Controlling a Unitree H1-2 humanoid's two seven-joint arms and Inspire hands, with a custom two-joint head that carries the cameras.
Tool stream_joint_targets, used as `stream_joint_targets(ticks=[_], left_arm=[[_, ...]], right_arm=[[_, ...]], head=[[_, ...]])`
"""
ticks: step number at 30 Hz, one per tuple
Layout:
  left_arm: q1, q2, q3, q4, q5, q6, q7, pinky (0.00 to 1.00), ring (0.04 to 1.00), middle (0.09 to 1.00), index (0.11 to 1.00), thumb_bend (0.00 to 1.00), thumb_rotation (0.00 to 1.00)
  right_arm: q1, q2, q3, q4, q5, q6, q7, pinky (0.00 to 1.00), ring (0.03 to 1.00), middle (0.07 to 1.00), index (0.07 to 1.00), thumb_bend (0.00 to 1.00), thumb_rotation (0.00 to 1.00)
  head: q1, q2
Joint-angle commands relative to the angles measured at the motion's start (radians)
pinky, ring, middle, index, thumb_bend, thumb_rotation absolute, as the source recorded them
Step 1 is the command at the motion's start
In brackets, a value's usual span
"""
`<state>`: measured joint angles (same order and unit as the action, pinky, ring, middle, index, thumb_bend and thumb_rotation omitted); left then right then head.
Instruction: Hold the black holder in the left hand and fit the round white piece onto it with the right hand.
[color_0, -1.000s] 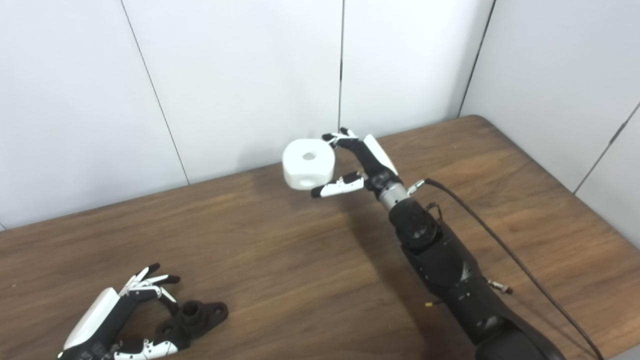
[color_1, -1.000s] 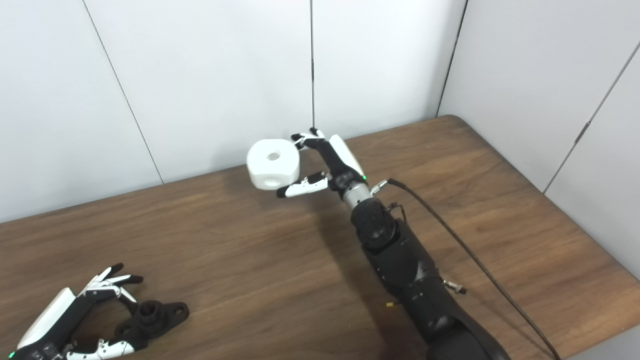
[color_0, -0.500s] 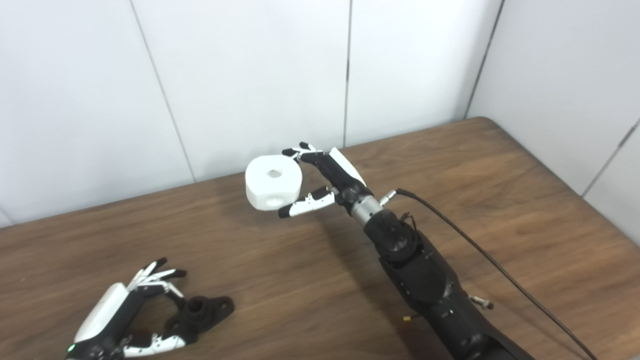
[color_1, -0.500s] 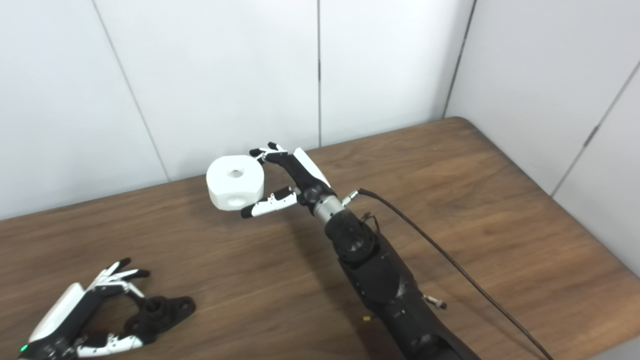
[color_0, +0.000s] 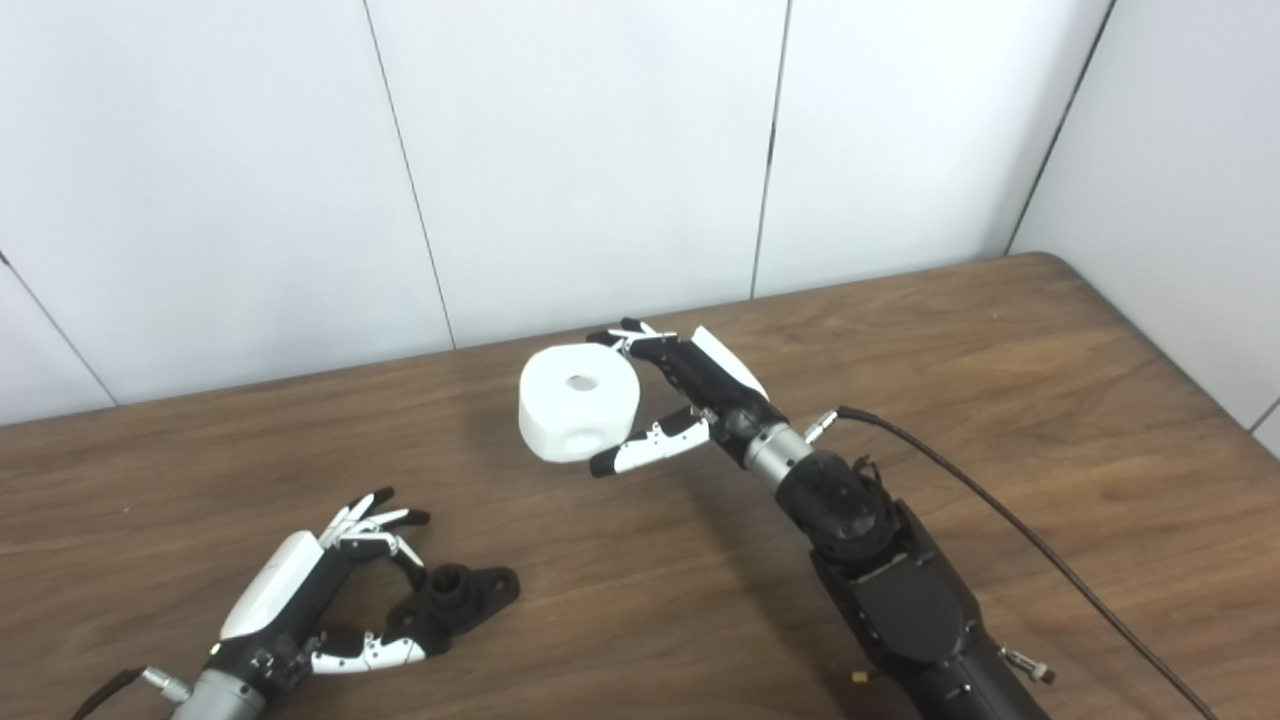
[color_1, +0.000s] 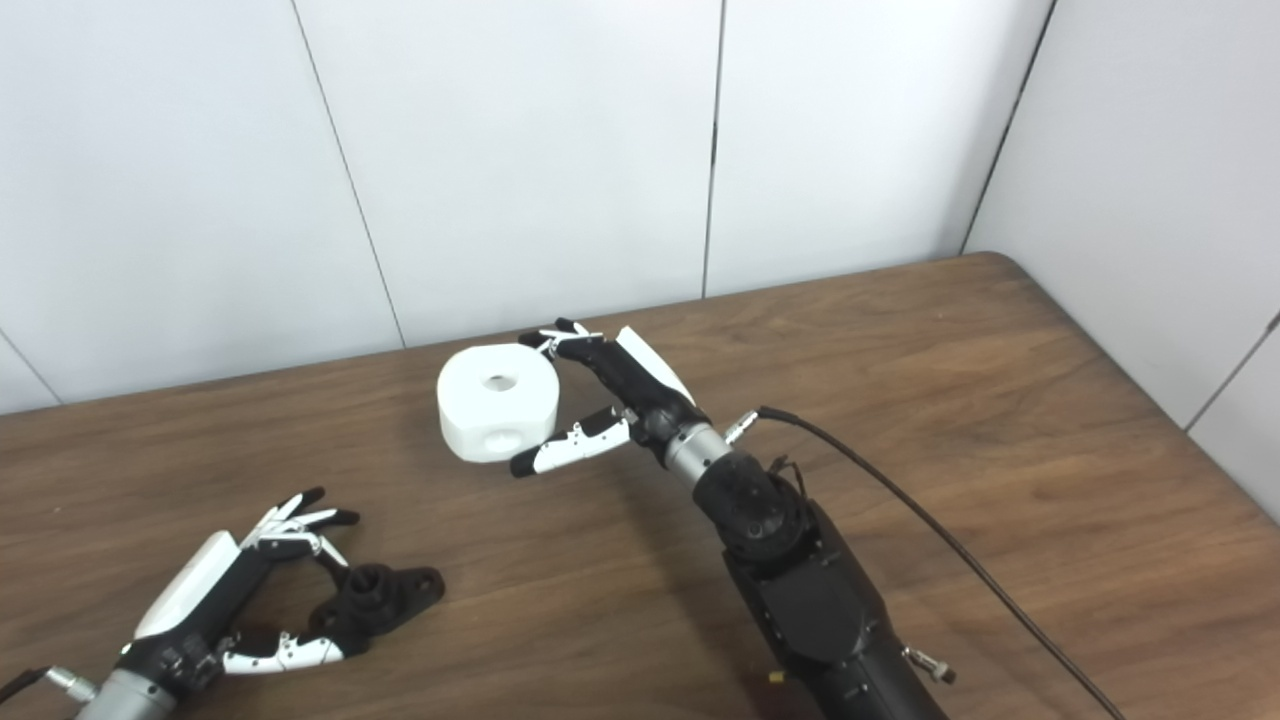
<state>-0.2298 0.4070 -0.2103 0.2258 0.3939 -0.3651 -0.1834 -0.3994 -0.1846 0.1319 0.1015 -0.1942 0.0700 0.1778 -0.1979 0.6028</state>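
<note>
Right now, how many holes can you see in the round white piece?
2. One hole is in the top face of the round white plastic piece, and one is in its side wall, facing the camera. The right hand holds it; other sides are hidden.

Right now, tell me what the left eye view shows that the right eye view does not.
Only the left eye view: more bare table to the left of the left hand.

Only the right eye view: a longer run of the table's right edge, with more side wall beside it.

Both: the left hand flanking the black holder on the table, grip unclear, and the right hand holding the round white piece in the air, its cable trailing.
</note>
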Motion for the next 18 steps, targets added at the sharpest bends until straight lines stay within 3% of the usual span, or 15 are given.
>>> stream_joint_targets(ticks=[1, 7, 18], left_arm=[[-0.004, -0.003, -0.015, 0.016, 0.026, 0.030, -0.010, 1.00, 1.000, 0.856, 0.482, 0.52, 0.05], [-0.007, -0.011, -0.023, 0.025, 0.029, 0.020, 0.007, 1.00, 1.000, 0.856, 0.482, 0.52, 0.05], [-0.007, -0.030, -0.032, 0.005, 0.041, 0.062, 0.007, 1.00, 1.000, 0.853, 0.481, 0.52, 0.05]], right_arm=[[-0.031, -0.002, -0.001, -0.044, 0.016, -0.014, 0.008, 1.00, 1.000, 0.857, 0.480, 0.53, 0.15], [-0.013, -0.010, 0.000, -0.067, 0.032, -0.014, 0.036, 1.00, 1.000, 0.851, 0.480, 0.53, 0.14], [0.011, -0.020, 0.007, -0.107, 0.045, 0.021, 0.077, 1.00, 1.000, 0.860, 0.480, 0.53, 0.14]], head=[[0.007, 0.002], [0.046, 0.016], [0.099, 0.043]])
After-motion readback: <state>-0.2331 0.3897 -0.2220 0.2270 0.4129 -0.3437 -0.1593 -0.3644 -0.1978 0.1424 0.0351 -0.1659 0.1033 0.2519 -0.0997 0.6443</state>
